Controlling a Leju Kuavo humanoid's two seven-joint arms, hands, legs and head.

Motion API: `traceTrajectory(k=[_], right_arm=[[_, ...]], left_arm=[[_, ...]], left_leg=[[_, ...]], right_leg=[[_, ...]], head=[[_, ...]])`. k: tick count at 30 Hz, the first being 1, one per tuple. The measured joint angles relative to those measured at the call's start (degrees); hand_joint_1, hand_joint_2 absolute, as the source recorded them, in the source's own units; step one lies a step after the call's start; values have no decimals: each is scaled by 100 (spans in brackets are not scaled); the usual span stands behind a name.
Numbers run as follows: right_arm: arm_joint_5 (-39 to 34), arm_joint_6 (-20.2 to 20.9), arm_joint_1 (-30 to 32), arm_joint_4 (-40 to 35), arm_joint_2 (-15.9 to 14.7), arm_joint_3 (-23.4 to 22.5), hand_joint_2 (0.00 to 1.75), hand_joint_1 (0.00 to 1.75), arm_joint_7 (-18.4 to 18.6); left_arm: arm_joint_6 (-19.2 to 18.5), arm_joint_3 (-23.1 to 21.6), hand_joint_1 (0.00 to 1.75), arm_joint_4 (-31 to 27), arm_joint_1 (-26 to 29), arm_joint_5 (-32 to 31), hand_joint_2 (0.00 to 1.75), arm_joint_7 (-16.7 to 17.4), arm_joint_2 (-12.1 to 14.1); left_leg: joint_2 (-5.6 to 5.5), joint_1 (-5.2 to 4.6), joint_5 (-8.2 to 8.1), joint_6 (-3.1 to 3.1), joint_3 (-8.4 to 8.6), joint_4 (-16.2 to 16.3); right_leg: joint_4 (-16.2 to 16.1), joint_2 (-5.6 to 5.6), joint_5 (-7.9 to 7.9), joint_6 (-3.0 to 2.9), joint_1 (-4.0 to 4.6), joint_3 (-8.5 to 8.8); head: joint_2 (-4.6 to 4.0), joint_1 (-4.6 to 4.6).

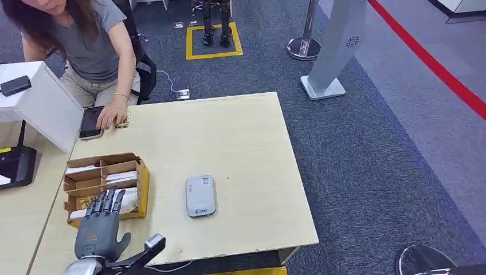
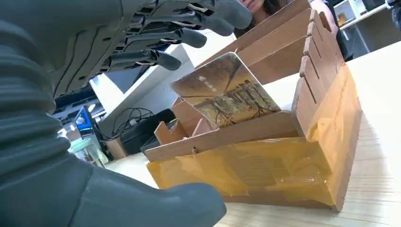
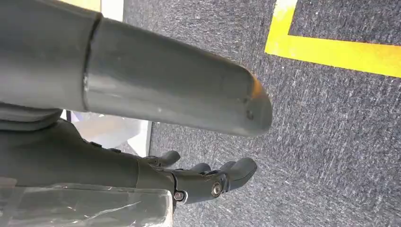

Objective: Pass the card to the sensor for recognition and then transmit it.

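Note:
A brown picture card stands tilted in the front slot of a taped cardboard card box, which sits near the table's left front. My left hand hovers just above the box's near end, fingers spread over the card without touching it, holding nothing. The grey card sensor lies flat on the table to the right of the box. My right hand hangs over the carpet, thumb out, holding nothing.
A person sits at the table's far left corner with a hand on a phone. A white box stands at the left edge. A wooden table spreads beyond the sensor. A grey sign stand is on the carpet.

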Motion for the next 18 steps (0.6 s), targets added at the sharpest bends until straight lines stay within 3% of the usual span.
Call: traceTrajectory(k=[18], right_arm=[[48, 0, -1, 0, 0, 0, 0, 0, 2]], left_arm=[[-153, 317, 23, 122, -19, 0, 175, 168, -2]], left_leg=[[0, 0, 0, 0, 0, 0]], right_leg=[[0, 0, 0, 0, 0, 0]], head=[[0, -2]])
